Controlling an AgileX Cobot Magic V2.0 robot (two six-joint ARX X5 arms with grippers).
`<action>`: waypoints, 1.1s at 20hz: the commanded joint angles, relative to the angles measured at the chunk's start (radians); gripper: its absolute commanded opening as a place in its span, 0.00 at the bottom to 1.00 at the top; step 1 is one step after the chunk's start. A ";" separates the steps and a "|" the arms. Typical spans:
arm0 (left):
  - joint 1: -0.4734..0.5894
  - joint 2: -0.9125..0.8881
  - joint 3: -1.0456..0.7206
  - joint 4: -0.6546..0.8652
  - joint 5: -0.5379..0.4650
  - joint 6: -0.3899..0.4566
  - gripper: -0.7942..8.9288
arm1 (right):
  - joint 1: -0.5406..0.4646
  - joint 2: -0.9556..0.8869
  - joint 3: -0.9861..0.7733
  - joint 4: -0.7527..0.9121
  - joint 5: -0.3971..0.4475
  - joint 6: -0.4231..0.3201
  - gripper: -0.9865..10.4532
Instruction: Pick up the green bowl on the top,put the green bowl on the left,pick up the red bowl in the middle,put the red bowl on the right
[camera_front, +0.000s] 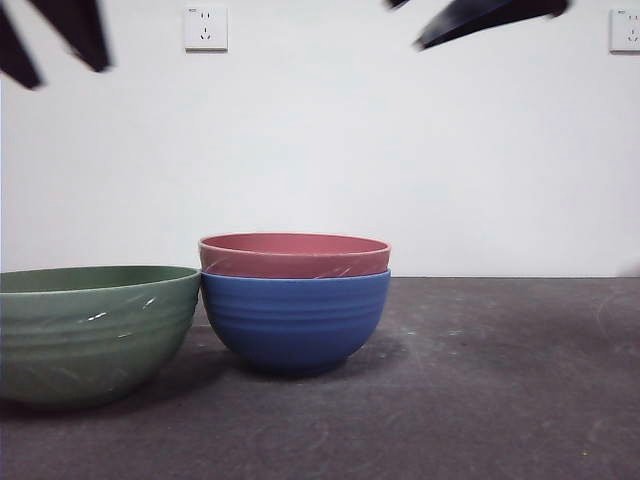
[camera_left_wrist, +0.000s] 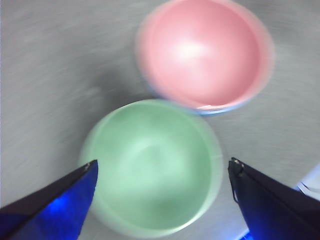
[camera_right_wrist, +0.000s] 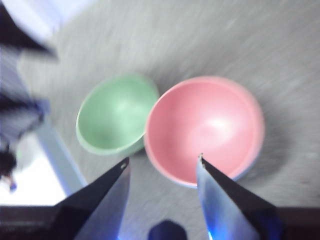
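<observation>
The green bowl (camera_front: 90, 330) stands alone on the table at the left, upright, close beside the stack. It also shows in the left wrist view (camera_left_wrist: 150, 167) and the right wrist view (camera_right_wrist: 116, 114). The red bowl (camera_front: 293, 255) sits nested in a blue bowl (camera_front: 295, 320) at the middle; it shows too in the wrist views (camera_left_wrist: 205, 52) (camera_right_wrist: 205, 127). My left gripper (camera_left_wrist: 162, 167) is open and empty, high above the green bowl. My right gripper (camera_right_wrist: 162, 162) is open and empty, high above the near rim of the red bowl.
The dark grey table (camera_front: 500, 380) stretches to the right of the stack. A white wall with two sockets (camera_front: 205, 28) stands behind. Dark arm tips show at the top left (camera_front: 60, 40) and top right (camera_front: 490, 18) of the front view.
</observation>
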 joint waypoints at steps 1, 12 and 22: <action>0.132 -0.068 -0.006 -0.040 0.013 0.014 0.53 | 0.088 0.120 0.080 -0.047 0.048 -0.044 0.28; 0.438 -0.202 -0.006 -0.153 0.094 0.053 0.53 | 0.306 0.491 0.203 -0.045 0.232 -0.138 0.26; 0.438 -0.202 -0.006 -0.153 0.093 0.054 0.53 | 0.308 0.584 0.203 0.004 0.260 -0.180 0.13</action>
